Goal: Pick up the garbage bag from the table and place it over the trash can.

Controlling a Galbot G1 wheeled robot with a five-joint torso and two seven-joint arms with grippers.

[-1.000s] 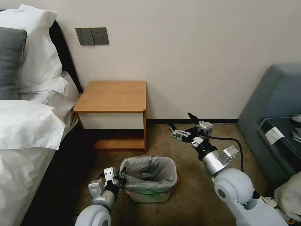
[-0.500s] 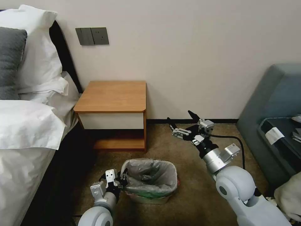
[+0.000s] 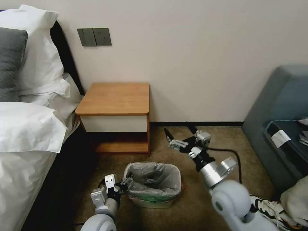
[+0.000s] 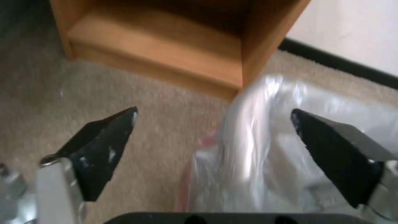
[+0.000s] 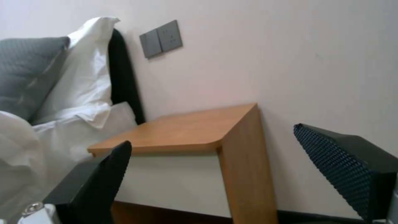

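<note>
- Table (image 3: 115,98): top bare; it stands against the wall, behind the bin. No bag lies on it, so the pick-up looks done.
- Trash can (image 3: 154,202): on the carpet in front of the table. Holds the garbage bag (image 3: 154,179) as a liner and nothing else that I can make out; the bag's inside is crumpled folds.
- Garbage bag: draped over the can, mouth open, plastic folded down over the rim on the sides that show. A pinkish edge shows at the can's right side.
- Left gripper (image 4: 211,124): low at the can's left rim, fingers spread wide, one over the carpet and one over the bag; nothing pinched that I can see.
- Right gripper (image 3: 179,136): raised above the carpet, behind and to the right of the can, jaws apart and empty, pointing toward the table.
- Risk 1: the bag is thin and only loosely folded over. If a left finger snags the plastic on withdrawal, that rim side may lift off and slump into the can.
- Risk 2: the can looks light; a nudge from the left gripper could slide or tip it.
- Risk 3 (lesser): the fold at the near rim appears shallow and may slip on its own.
</note>
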